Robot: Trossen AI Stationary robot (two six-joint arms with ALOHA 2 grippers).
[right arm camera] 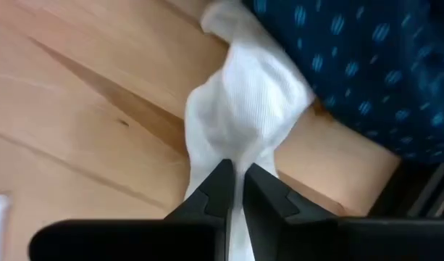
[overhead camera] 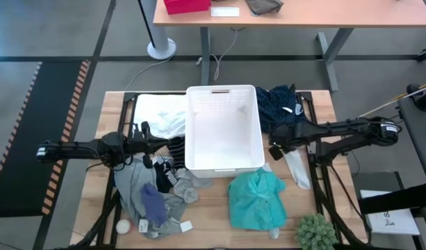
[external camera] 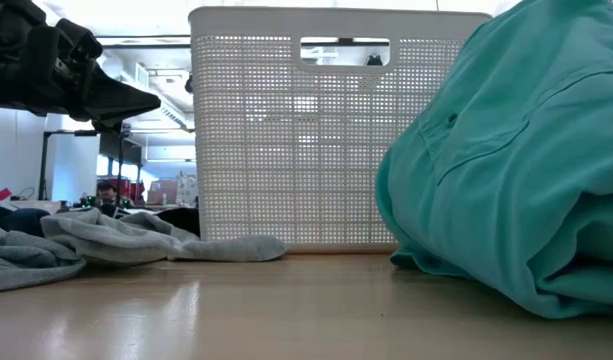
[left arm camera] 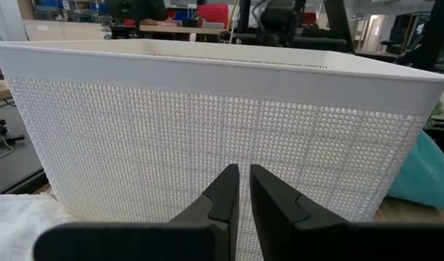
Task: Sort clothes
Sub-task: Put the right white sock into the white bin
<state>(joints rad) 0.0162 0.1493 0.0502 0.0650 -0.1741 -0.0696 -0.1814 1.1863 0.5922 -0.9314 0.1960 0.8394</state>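
Note:
A white basket point(overhead camera: 223, 128) stands mid-table. My left gripper point(overhead camera: 155, 144) hovers at its left wall, shut and empty, and faces that wall in the left wrist view point(left arm camera: 243, 190). My right gripper point(overhead camera: 274, 148) is at the basket's right side, shut on a white sock point(overhead camera: 297, 170). A white garment point(overhead camera: 160, 114) lies far left and a navy dotted garment point(overhead camera: 282, 107) far right. A teal garment point(overhead camera: 258, 199) lies near right. Grey point(overhead camera: 136, 186) and blue point(overhead camera: 155, 203) clothes and dark striped socks point(overhead camera: 167, 169) lie near left. My right gripper pinches the white sock between its two fingers, the cloth bunched at the fingertips point(right arm camera: 237, 156). The fingers slant down from the table's right side. The rest of the sock point(overhead camera: 299, 177) lies slack on the table beside the navy garment point(right arm camera: 366, 65).
A small white ball point(overhead camera: 122, 226) and a white tag point(overhead camera: 185, 226) lie at the near left. A green plant point(overhead camera: 315, 232) stands at the near right corner. Bare wood shows between the basket and the near edge point(overhead camera: 209, 208).

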